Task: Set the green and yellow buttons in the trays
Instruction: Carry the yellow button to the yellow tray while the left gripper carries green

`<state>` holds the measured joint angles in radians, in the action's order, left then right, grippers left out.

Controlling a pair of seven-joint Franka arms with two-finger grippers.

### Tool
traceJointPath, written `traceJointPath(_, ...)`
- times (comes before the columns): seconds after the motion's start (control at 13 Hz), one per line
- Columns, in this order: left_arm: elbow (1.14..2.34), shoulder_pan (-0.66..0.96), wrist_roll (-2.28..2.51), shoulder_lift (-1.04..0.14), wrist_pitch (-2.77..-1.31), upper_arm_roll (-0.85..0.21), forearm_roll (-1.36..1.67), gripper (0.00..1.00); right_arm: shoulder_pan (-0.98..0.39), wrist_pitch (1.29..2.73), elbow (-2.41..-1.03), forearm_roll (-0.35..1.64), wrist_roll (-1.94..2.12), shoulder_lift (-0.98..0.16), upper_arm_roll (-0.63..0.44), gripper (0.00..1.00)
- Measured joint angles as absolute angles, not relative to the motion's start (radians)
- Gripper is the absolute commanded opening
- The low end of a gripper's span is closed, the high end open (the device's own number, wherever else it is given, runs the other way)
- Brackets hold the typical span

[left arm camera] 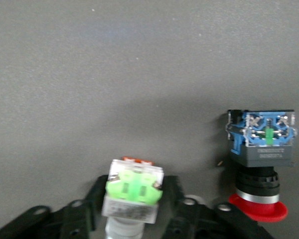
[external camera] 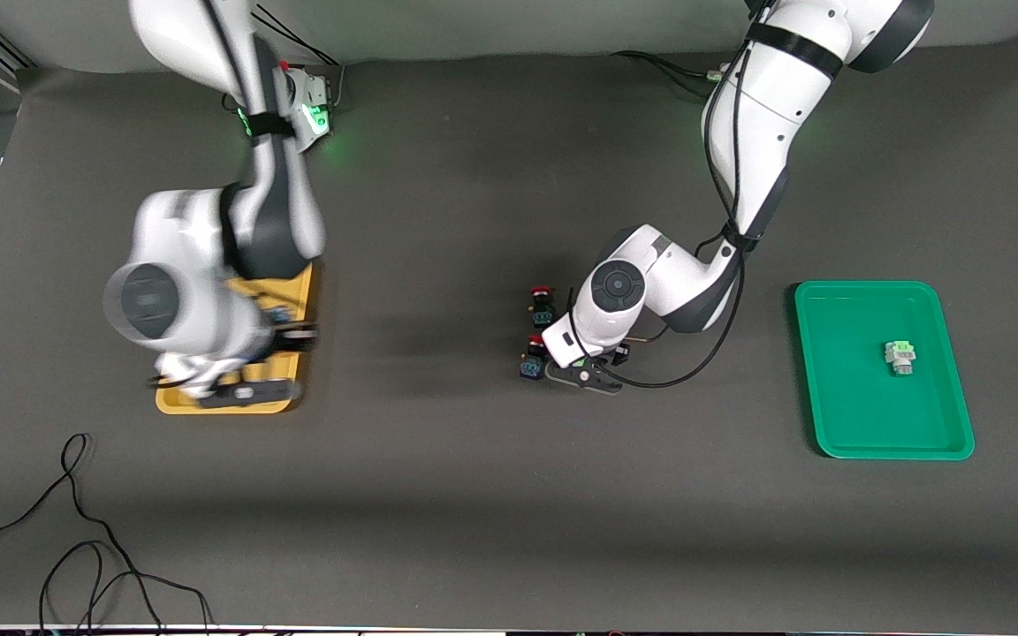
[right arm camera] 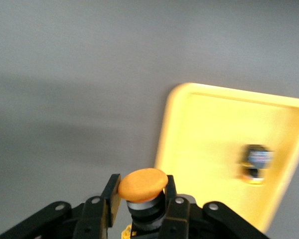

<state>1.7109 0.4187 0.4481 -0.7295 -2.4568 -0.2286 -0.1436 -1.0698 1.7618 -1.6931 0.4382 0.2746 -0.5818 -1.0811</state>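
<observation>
My left gripper (left arm camera: pixel 136 185) is closing on a whitish-grey button with a bright green part (left arm camera: pixel 133 191). In the front view this gripper (external camera: pixel 584 375) is low over the middle of the table, and the hand hides its button. A second green button (external camera: pixel 900 356) lies in the green tray (external camera: pixel 836 415) toward the left arm's end. My right gripper (right arm camera: pixel 141 186) is shut on a dark button with an orange-yellow cap (right arm camera: pixel 143 183). It hangs at the rim of the yellow tray (right arm camera: pixel 204 134), which shows in the front view (external camera: pixel 301 291) under the right hand (external camera: pixel 244 389). Another yellow-capped button (right arm camera: pixel 256 162) lies in that tray.
Two dark switches with red caps (external camera: pixel 543 305) (external camera: pixel 534 353) stand on the mat right beside the left gripper; one shows close by in the left wrist view (left arm camera: pixel 261 154). Loose black cables (external camera: pixel 76 530) lie on the mat near the front camera, at the right arm's end.
</observation>
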Motion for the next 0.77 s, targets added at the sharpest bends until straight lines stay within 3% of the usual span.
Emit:
traceJointPath(0.31, 1.695, 0.406, 0.471, -0.717, -2.403, -0.218, -0.141, 0.00, -1.032, 1.993, -1.925, 0.476, 0.499, -0.583, -1.125, 0.17)
traceJointPath(0.46, 1.676, 0.384, 0.539, -0.669, -2.291, -0.217, -0.122, 0.00, -0.999, 2.075, -2.001, 0.571, 0.547, -0.609, -1.073, 0.17)
traceJointPath(0.77, 1.658, 0.319, 0.637, -0.466, -2.007, -0.212, -0.095, 0.00, -0.907, 2.162, -2.013, 0.655, 0.562, -0.702, -0.948, 0.18)
